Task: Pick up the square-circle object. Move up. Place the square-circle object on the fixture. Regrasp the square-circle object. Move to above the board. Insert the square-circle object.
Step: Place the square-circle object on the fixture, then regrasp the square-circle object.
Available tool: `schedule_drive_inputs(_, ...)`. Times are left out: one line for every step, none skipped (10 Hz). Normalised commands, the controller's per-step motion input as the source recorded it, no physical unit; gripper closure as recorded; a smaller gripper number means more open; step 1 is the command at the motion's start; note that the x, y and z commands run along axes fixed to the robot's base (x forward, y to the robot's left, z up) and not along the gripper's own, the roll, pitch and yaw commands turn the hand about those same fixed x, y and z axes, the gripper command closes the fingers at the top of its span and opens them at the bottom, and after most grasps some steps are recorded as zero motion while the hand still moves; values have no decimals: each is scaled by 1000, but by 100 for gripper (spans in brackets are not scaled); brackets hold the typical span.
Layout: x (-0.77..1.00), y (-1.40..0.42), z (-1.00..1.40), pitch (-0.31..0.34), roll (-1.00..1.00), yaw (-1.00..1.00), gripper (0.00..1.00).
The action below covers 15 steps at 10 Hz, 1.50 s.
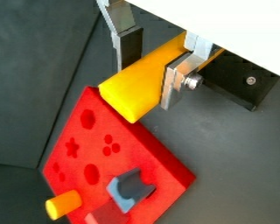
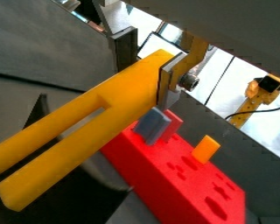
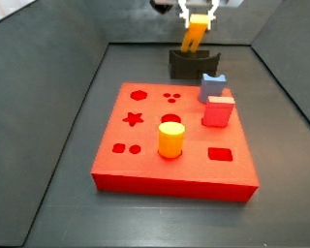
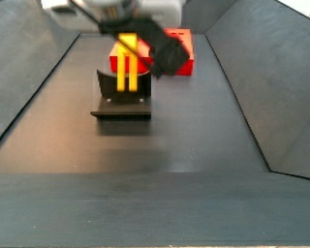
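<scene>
The square-circle object (image 1: 133, 89) is a long yellow-orange bar with a slotted, forked end (image 2: 60, 140). My gripper (image 1: 150, 85) is shut on it, with the dark pad of one finger on one side and the silver plate of the other finger (image 1: 175, 80) on the opposite side. In both side views the bar (image 3: 194, 37) hangs nearly upright from the gripper (image 3: 197, 15), its lower end at the dark fixture (image 3: 190, 66). From the opposite side the forked end (image 4: 128, 76) reaches the fixture (image 4: 123, 105). The red board (image 3: 144, 145) with cut-out holes lies nearer the camera.
On the board stand a short yellow cylinder (image 3: 170, 139), a blue notched peg (image 3: 212, 87) and a red block (image 3: 219, 111). Dark sloping walls (image 3: 67, 87) enclose the floor on both sides. A black cable (image 2: 262, 92) shows outside the bin.
</scene>
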Motion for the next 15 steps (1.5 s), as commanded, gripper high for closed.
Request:
schedule_drive_inputs(125, 91, -883, -102, -99, -21, 100)
schedule_drive_inputs(113, 72, -762, -92, -89, -5, 100)
schedule_drive_inputs(86, 44, -479, -70, -75, 23, 100)
schedule_drive_inputs(76, 32, -310, -56, -71, 32, 100)
schedule_drive_inputs(0, 0, 0, 0, 0, 0, 0)
schedule_drive_inputs(0, 0, 1000, 8, -28, -14, 0)
schedule_drive_inputs(0, 2, 1000, 7, -23, -13, 0)
schedule_drive_inputs(-12, 6, 1000, 19, 2, 0, 0)
schedule_drive_inputs(-16, 2, 1000, 31, 22, 5, 0)
schedule_drive_inputs(-25, 5, 1000, 46, 40, 6, 0)
schedule_drive_inputs(-27, 6, 974, 53, 42, 4, 0)
schedule_drive_inputs(-30, 7, 739, 61, 39, -3, 0)
schedule_drive_inputs(-28, 9, 560, 65, 39, -8, 0)
schedule_drive_inputs(-23, 9, 321, 79, 44, -14, 0)
schedule_drive_inputs(-1000, 0, 0, 39, -57, 54, 0)
